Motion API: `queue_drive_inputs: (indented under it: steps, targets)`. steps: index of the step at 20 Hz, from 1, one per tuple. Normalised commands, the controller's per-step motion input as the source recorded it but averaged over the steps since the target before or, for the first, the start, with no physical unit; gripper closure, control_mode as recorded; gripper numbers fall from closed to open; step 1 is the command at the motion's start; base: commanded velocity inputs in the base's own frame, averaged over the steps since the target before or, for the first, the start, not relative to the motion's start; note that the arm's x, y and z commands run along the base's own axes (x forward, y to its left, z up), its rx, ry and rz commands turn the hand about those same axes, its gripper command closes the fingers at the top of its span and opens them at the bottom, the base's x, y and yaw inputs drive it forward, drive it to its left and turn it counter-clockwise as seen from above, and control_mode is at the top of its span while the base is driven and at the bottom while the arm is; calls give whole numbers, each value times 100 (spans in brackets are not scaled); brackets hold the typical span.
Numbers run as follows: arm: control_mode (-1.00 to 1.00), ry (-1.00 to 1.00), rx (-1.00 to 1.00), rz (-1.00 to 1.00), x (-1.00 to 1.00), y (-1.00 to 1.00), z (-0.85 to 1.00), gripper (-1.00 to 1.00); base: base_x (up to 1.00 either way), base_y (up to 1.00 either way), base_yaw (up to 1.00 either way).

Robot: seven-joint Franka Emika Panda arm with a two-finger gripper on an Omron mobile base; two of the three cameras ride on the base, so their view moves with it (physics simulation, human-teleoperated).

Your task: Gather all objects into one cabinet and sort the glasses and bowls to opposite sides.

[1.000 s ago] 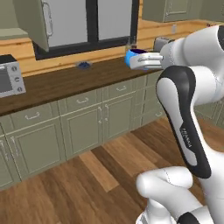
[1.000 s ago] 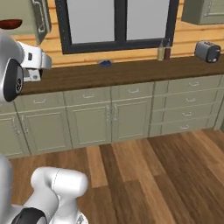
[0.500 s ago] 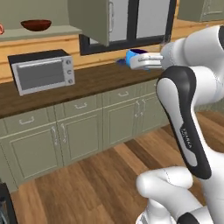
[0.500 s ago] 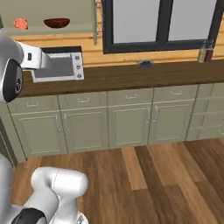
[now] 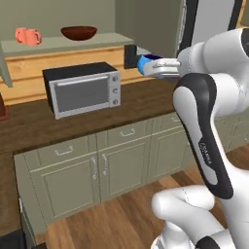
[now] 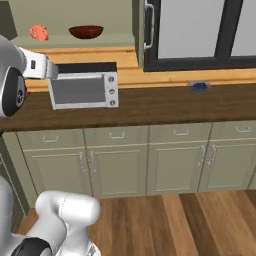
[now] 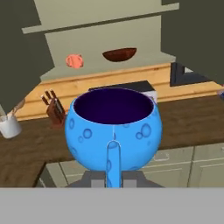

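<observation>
Shelf, far left: two salmon-pink handled mugs (image 5: 27, 36) stand side by side near the left end of the pale open shelf (image 5: 104, 41); a wide dark red-brown bowl (image 5: 79, 33) sits apart to their right, with bare shelf on to the right edge.
Counter: the dark wooden counter (image 5: 146, 102) carries a grey toaster oven (image 5: 82, 88) against the wall; open board lies in front of it and to its right.
Gripper: the gripper (image 5: 151, 66) is clamped on a small shiny bright blue mug (image 5: 144, 64), held in the air above the counter, right of the oven.
Writing: small lettering on the arm's dark link is too small to read.
Hand view: a wooden knife block (image 7: 54, 113) and a white cup (image 7: 8, 125) stand on the counter at left.
Right base view: a small dark blue object (image 6: 199, 86) lies on the counter under the window.
</observation>
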Motion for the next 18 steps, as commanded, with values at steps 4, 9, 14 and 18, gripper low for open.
queue_drive_inputs:
  steps: [4, 9, 14, 18]
  targets:
    - [100, 0, 0, 0, 0, 0, 0, 100, 30, 71, 18]
    - [100, 0, 0, 0, 0, 0, 0, 100, 47, 29, 5]
    - [100, 0, 0, 0, 0, 0, 0, 100, 81, 2, 3]
    - [100, 0, 0, 0, 0, 0, 0, 100, 50, 44, 6]
